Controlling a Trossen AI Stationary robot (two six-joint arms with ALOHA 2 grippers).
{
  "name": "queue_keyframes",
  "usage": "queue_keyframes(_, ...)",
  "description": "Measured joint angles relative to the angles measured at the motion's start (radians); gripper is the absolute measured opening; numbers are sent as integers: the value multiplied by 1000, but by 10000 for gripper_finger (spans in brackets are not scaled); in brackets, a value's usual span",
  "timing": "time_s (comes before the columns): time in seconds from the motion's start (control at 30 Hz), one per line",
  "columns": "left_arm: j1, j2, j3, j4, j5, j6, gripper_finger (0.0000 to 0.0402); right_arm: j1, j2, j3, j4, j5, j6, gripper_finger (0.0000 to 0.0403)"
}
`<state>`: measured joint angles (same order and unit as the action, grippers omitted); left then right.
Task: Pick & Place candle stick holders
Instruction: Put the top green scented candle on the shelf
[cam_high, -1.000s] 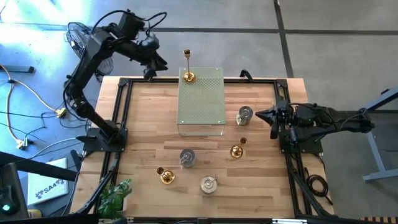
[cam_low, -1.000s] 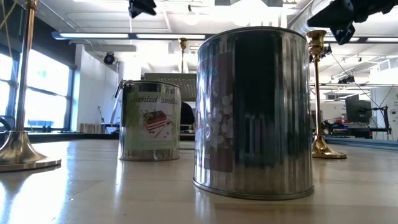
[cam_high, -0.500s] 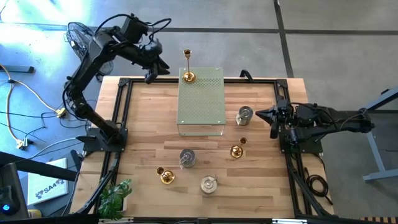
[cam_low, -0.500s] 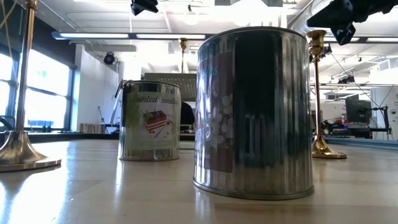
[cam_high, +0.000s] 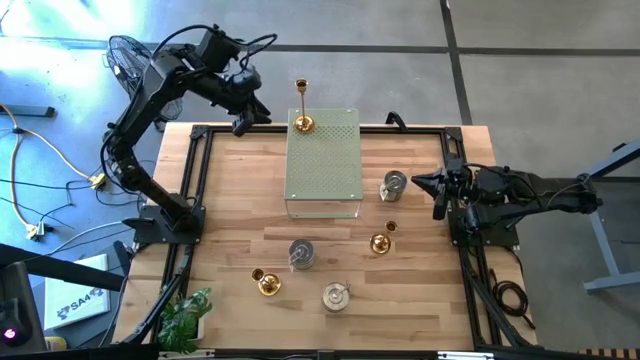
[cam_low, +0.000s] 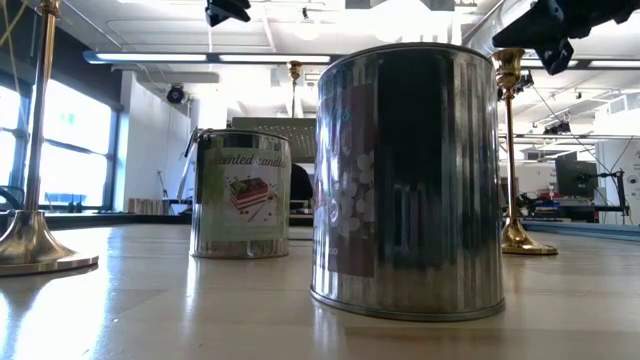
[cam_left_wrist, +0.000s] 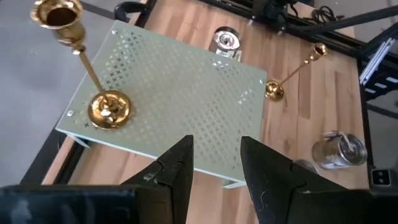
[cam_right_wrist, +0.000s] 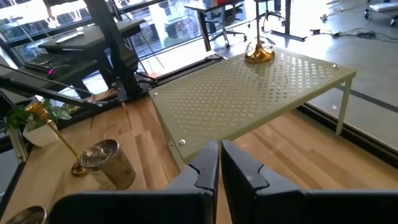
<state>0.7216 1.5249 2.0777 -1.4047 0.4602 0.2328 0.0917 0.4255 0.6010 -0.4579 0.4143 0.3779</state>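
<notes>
Looking down from above, only the high view lays out the whole table (cam_high: 420, 300): the left pincer (cam_high: 240, 122) hangs raised off the far left corner of the pale green perforated box (cam_high: 323, 163), and the right pincer (cam_high: 437, 192) waits at the table's right edge. One gold candle stick holder (cam_high: 302, 112) stands upright on the box's far edge, just beside the left pincer, its long stem vertical and its cup on top. The left wrist view shows what the overhead cannot: that pincer's fingers (cam_left_wrist: 179, 165) stand apart with nothing between them, and the gold holder (cam_left_wrist: 93, 81) rises from its round base just ahead of them. The right wrist view shows its fingers (cam_right_wrist: 208, 165) pressed together, empty, facing the box's side. A squat silver candle tin sits between the right pincer and the box; a second gold holder (cam_high: 380, 240) stands upright nearer the front, close to that pincer. Well away from both pincers, toward the front edge, are two more silver candle tins and the third gold holder (cam_high: 265, 282). The low view shows only their upright axes: silver cylinders (cam_low: 405, 180) and thin vertical stems (cam_low: 508, 150).
</notes>
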Motion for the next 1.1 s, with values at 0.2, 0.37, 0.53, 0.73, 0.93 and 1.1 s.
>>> queue_keyframes(0.2, -50, 0, 0, -2, -60, -3, 131, 0, 0, 0, -40, 3, 34, 12)
queue_keyframes(0.37, -70, 0, 0, -3, -104, -3, 131, 0, 0, 0, -48, 2, 38, 23)
queue_keyframes(0.53, -70, 0, 0, -12, -104, -14, 131, 0, 0, 0, -47, 13, 35, 59)
queue_keyframes(0.73, -78, 0, 0, -59, -48, -22, 131, 0, 0, 0, -46, 14, 44, 87)
queue_keyframes(0.93, -128, 0, 0, -65, -69, -36, 131, 0, 0, 0, -46, 14, 71, 107)
queue_keyframes(1.1, -167, 0, 0, -65, -81, -38, 131, 0, 0, 0, -46, 3, 96, 125)
